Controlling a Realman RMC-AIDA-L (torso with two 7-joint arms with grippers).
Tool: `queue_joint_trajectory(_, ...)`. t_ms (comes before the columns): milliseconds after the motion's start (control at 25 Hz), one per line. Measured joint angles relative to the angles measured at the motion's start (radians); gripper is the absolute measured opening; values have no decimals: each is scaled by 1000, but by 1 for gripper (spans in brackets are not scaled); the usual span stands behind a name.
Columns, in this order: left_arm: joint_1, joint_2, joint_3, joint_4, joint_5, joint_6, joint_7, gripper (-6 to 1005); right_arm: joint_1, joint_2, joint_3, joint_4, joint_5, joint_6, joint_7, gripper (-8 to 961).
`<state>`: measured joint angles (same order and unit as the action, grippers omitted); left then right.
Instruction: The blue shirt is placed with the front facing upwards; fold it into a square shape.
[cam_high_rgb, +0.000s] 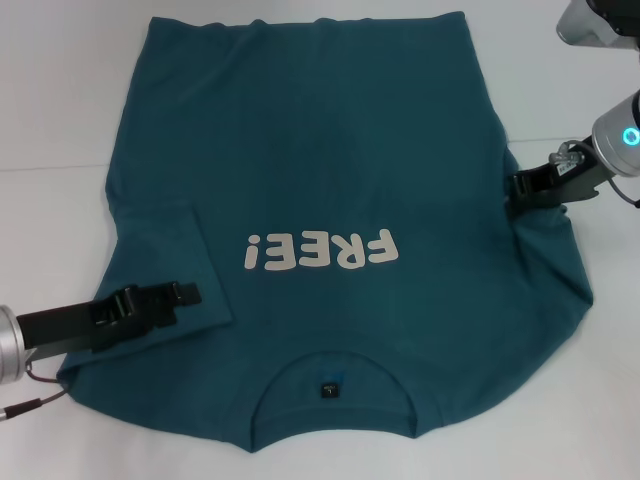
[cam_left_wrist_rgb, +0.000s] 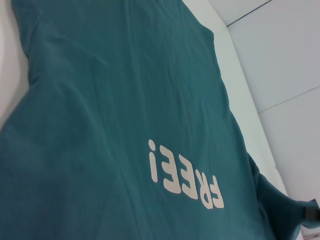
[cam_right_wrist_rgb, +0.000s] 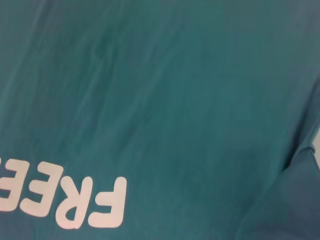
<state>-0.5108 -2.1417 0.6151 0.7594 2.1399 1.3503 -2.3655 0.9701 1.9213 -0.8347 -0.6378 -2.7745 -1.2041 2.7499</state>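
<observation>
Head view shows the blue shirt (cam_high_rgb: 340, 180) spread across the white counter (cam_high_rgb: 60, 90), collar toward the near edge, cream "FREE!" (cam_high_rgb: 322, 250) on its chest. Left gripper (cam_high_rgb: 188, 293) is over the folded sleeve; right gripper (cam_high_rgb: 520, 190) clamps the opposite sleeve edge. Wrist views show mostly cloth and lettering.

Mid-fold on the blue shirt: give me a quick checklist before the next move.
1. Front up: the blue shirt shows its FREE! lettering - ok.
2. Left sleeve folded in over the body - ok.
3. Left gripper over that folded sleeve; grip - cannot tell.
4. Right gripper at the shirt's right edge by the sleeve; grip - cannot tell.
5. Right sleeve folded in - not ok, cloth bunched at the right gripper.
6. Square shape - not ok.
</observation>
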Motion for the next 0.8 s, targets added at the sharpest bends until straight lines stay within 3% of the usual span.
queue_joint_trajectory(800,0,-1,0,-10,0,-15,1,600,12,-6,63,4,14,62,99,12)
